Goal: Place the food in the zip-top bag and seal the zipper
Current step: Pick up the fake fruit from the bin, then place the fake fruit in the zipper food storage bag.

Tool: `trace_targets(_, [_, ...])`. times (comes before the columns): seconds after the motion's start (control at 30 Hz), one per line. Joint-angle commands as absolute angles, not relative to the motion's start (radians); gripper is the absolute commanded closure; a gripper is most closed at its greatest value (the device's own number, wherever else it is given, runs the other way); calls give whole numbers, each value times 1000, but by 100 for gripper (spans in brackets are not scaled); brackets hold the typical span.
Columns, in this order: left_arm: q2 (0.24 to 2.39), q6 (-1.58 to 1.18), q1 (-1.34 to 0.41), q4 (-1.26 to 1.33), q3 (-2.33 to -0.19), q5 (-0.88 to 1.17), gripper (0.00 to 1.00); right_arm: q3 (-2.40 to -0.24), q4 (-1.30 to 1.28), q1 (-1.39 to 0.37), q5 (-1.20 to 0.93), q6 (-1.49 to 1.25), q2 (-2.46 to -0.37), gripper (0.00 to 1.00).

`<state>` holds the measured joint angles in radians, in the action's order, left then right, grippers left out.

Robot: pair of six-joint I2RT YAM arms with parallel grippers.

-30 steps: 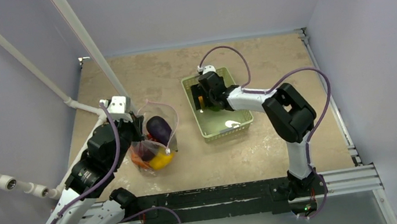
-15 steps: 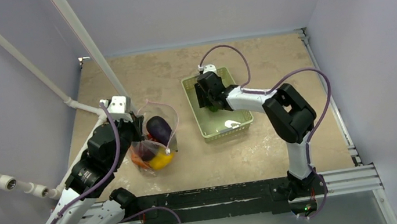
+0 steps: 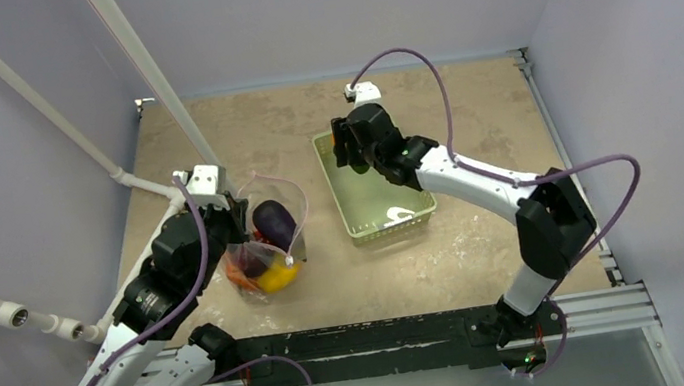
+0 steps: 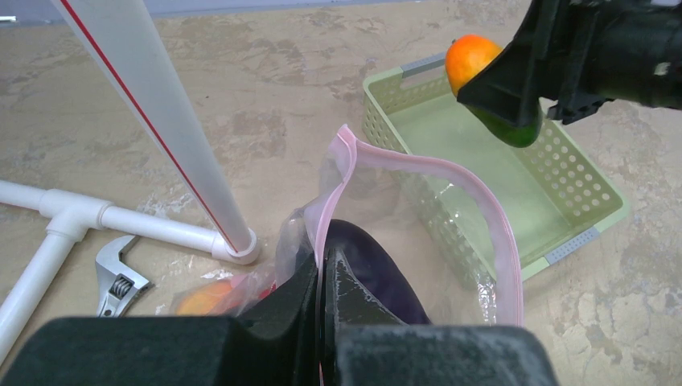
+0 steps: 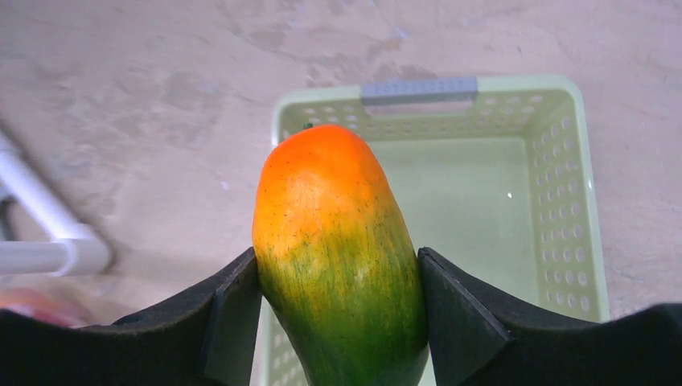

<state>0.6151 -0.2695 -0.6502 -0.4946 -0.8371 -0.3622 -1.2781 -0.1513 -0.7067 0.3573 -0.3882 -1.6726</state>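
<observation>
An orange top fading into green, flecked with fine dark speckles and streaks, is shown on the fruit [image 5: 338, 265]. The basket [image 5: 563, 209] is coloured pale green, patterned with rows of small holes and fitted with a grey handle strip. The zip-top bag [image 4: 297, 237] is clear and edged by the pink zipper [image 4: 402, 157]. A dark purple eggplant [image 4: 374, 269] and a yellow piece [image 3: 277, 279] are seen inside. The table [image 3: 239, 132] is mottled tan. A thin red line is carried along the white pipe [image 4: 153, 104].
</observation>
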Motion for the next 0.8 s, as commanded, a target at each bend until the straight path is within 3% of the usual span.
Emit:
trace_targets(0.0, [615, -264, -646, -460, -835, -353, 100, -1336, -161, -752, 332, -371, -1572, 75])
trace_targets(0.27, [614, -265, -647, -460, -835, -351, 100, -1344, -103, -832, 168, -297, -1465, 75])
trace_targets(0.77, [615, -264, -646, -461, -835, -351, 100, -1373, -97, -1006, 51, -224, -1398, 73])
